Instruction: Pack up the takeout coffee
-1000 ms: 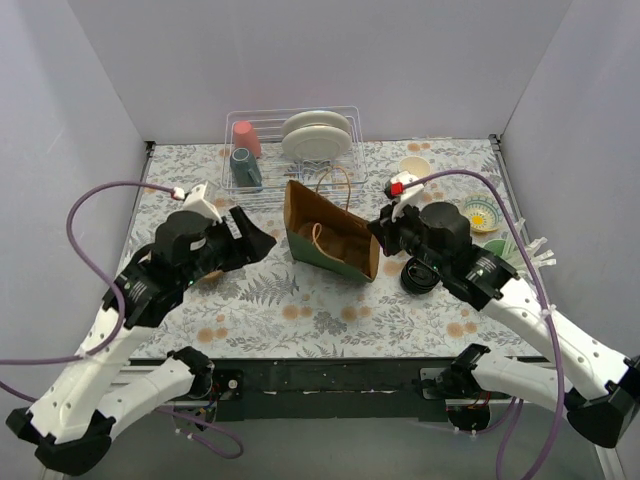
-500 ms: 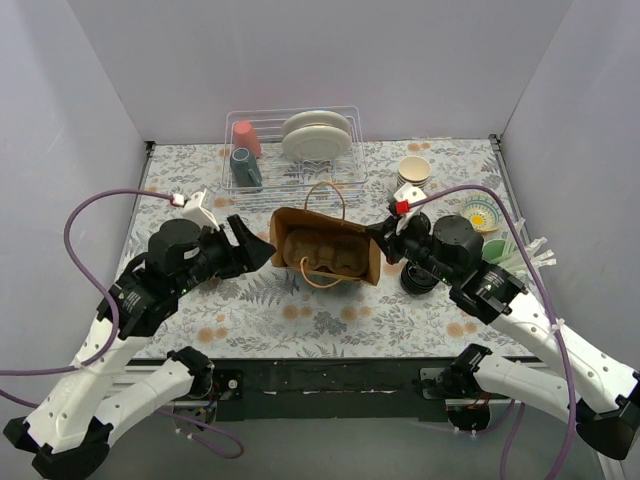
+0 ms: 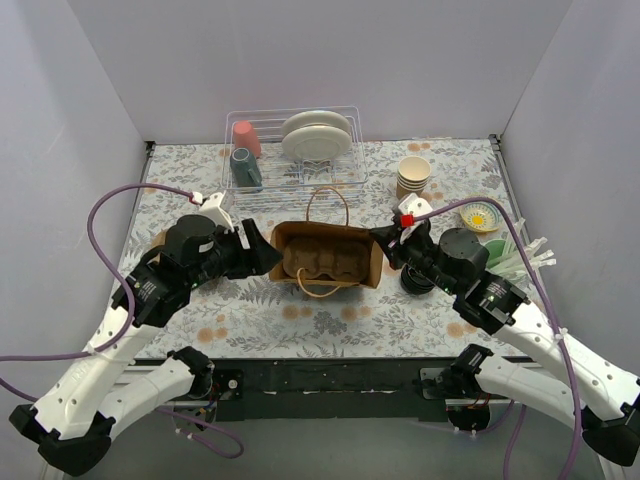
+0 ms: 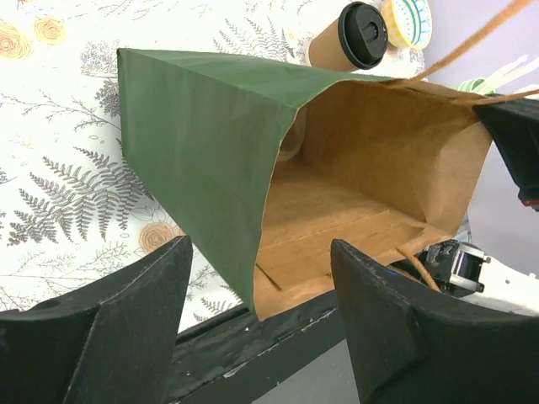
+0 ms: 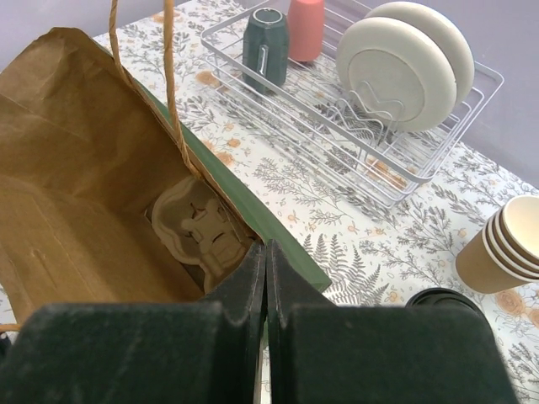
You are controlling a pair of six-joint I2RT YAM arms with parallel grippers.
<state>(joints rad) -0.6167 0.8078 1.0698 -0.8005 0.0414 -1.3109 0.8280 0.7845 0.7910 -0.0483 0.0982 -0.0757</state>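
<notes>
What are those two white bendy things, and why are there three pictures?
They are two robot arms, each ending in a two-finger pincer. One picture looks down from above; the other two come from little cameras on the arms' wrists. The right pincer is shut on the rim of a paper bag, holding it open. The left pincer is open around the bag's other side. Inside lies a cardboard cup tray. The lidded coffee cup still lies outside the bag. There is also a dish rack and stacked paper cups.
</notes>
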